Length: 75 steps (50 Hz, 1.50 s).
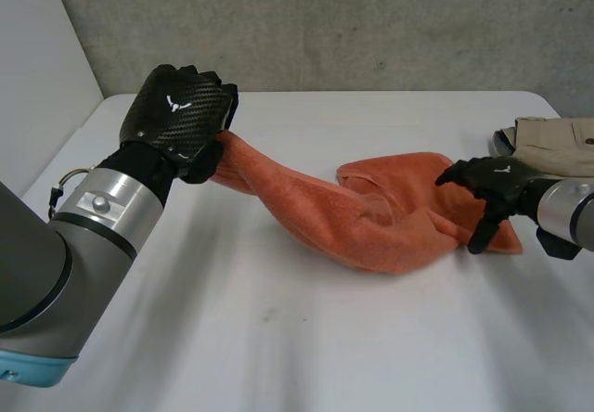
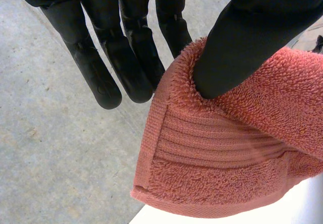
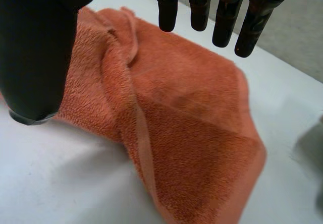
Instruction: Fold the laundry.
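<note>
Pinching a hemmed end of an orange terry towel [image 1: 371, 222] between thumb [image 2: 242, 57] and fingers [image 2: 126, 67], the robot's left hand [image 1: 176, 106] holds that end raised above the far left of the white table [image 1: 278, 338]. The rest of the cloth sags away from it in a loose twist and lies bunched on the tabletop toward the right. The right hand [image 1: 492, 185] hangs over the crumpled end with fingers straight and spread and the thumb apart, grasping nothing; whether a fingertip brushes the pile cannot be told. A beige garment [image 1: 557, 143] lies at the table's right edge, just beyond that hand and apart from the towel. The towel looks light, thick and wholly limp, so it is likely to droop and rope up wherever it is unsupported. Its looped pile should offer plenty of grip and little risk of slipping or damage. The flatter woven band along the hem, seen in the left wrist view beside the thumb, appears the firmest place to hold. The free corner lying open under the right hand's fingertips looks like the sensible spot for the second grasp, so the cloth can be drawn out flat.
</note>
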### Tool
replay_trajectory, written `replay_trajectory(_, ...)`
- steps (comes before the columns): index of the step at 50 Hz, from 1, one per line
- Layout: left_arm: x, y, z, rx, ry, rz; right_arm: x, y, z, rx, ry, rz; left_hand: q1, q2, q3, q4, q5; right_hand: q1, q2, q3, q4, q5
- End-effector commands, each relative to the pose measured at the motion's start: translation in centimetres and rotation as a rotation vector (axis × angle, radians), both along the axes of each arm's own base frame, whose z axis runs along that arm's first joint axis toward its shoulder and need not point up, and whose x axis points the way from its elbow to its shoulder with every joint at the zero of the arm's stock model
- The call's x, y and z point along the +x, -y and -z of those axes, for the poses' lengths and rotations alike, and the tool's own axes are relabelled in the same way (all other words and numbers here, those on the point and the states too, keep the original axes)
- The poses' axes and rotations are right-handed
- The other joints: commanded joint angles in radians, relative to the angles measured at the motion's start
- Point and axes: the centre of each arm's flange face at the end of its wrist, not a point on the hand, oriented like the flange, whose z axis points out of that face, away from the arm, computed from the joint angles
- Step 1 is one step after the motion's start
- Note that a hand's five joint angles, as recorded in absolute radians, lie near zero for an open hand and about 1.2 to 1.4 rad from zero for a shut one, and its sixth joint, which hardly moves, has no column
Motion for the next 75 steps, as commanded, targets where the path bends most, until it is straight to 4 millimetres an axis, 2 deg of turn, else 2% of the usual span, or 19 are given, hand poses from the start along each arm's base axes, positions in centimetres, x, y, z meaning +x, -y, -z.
replay_trajectory(1,0.0,-0.1,0.0,0.002,0.001,-0.002,2.5,0.0,2.2,0.017,-0.024,-0.092,0.213,0.157,0.148,0.159,0.182,0.133,0.113,0.119,0.102,0.092)
replay_trajectory(9,0.1,0.1,0.0,0.0,0.002,-0.006,3.9,0.8,4.0,0.029,-0.032,-0.123,0.21,0.154,0.146,0.156,0.179,0.391,0.372,0.377,0.36,0.35)
replay_trajectory(11,0.2,0.1,-0.1,-0.001,0.001,-0.009,4.2,0.9,4.1,0.026,-0.034,-0.129,0.213,0.157,0.148,0.159,0.182,0.552,0.532,0.538,0.521,0.511)
replay_trajectory(13,0.4,0.2,-0.2,-0.005,-0.001,-0.015,4.2,1.2,4.1,0.016,-0.04,-0.122,0.216,0.16,0.151,0.162,0.185,1.129,1.109,1.115,1.097,1.088)
replay_trajectory(17,0.7,0.4,-0.7,-0.021,-0.005,-0.027,3.4,2.0,2.8,-0.032,-0.066,-0.056,0.233,0.177,0.169,0.18,0.203,1.192,1.172,1.178,1.16,1.151)
replay_trajectory(21,1.4,0.2,-2.2,-0.062,-0.023,-0.046,2.8,1.9,-1.1,-0.135,-0.092,-0.008,0.268,0.212,0.204,0.215,0.238,1.192,1.172,1.178,1.16,1.151)
replay_trajectory(25,2.7,0.1,-4.8,-0.125,-0.052,-0.083,2.3,0.0,-8.0,-0.287,-0.115,-0.006,0.268,0.212,0.204,0.215,0.238,1.192,1.172,1.178,1.16,1.151)
replay_trajectory(29,4.3,0.0,-7.3,-0.191,-0.083,-0.128,1.0,-1.8,-11.9,-0.355,-0.183,-0.002,0.268,0.212,0.204,0.215,0.238,1.192,1.172,1.178,1.16,1.151)
replay_trajectory(33,5.2,-0.2,-8.5,-0.21,-0.089,-0.154,0.4,-3.7,-14.1,-0.378,-0.231,-0.027,0.268,0.212,0.204,0.215,0.238,1.192,1.172,1.178,1.16,1.151)
replay_trajectory(40,5.1,0.2,-7.5,-0.164,-0.066,-0.153,0.8,-4.6,-13.7,-0.35,-0.25,-0.066,0.268,0.212,0.204,0.215,0.238,1.192,1.172,1.178,1.16,1.151)
replay_trajectory(46,3.9,3.4,-2.9,-0.035,0.003,-0.156,1.2,-3.3,-11.2,-0.291,-0.264,-0.077,0.268,0.212,0.204,0.215,0.238,1.192,1.172,1.178,1.16,1.151)
replay_trajectory(51,2.7,7.2,-1.4,-0.016,0.012,-0.156,2.6,-0.8,-9.6,-0.326,-0.251,-0.093,0.268,0.212,0.204,0.215,0.238,1.192,1.172,1.178,1.16,1.151)
replay_trajectory(55,1.4,10.9,-3.2,-0.106,-0.031,-0.161,5.7,1.2,-11.2,-0.523,-0.207,-0.08,0.268,0.212,0.204,0.215,0.238,1.192,1.172,1.178,1.16,1.151)
replay_trajectory(58,0.6,13.2,-6.7,-0.258,-0.098,-0.163,7.2,3.0,-14.7,-0.748,-0.126,0.002,0.268,0.212,0.204,0.215,0.238,1.192,1.172,1.178,1.16,1.151)
replay_trajectory(61,0.5,14.3,-11.1,-0.461,-0.205,-0.176,7.8,3.8,-18.4,-0.95,-0.014,0.057,0.268,0.212,0.204,0.215,0.238,1.192,1.172,1.178,1.16,1.151)
replay_trajectory(66,0.5,13.9,-14.1,-0.62,-0.337,-0.232,8.5,3.9,-20.7,-1.088,0.134,0.074,0.268,0.212,0.204,0.215,0.238,1.192,1.172,1.178,1.16,1.151)
replay_trajectory(70,0.6,14.2,-11.0,-0.53,-0.311,-0.244,8.4,3.1,-19.3,-1.031,0.12,0.061,0.268,0.212,0.204,0.215,0.238,1.192,1.172,1.178,1.16,1.151)
replay_trajectory(74,1.2,13.7,-6.8,-0.406,-0.259,-0.248,7.8,2.4,-16.1,-0.935,0.055,0.039,0.268,0.212,0.204,0.215,0.238,1.192,1.172,1.178,1.16,1.151)
replay_trajectory(75,1.3,13.5,-5.9,-0.378,-0.246,-0.251,7.7,2.1,-14.0,-0.878,0.02,0.014,0.268,0.212,0.204,0.215,0.238,1.192,1.172,1.178,1.16,1.151)
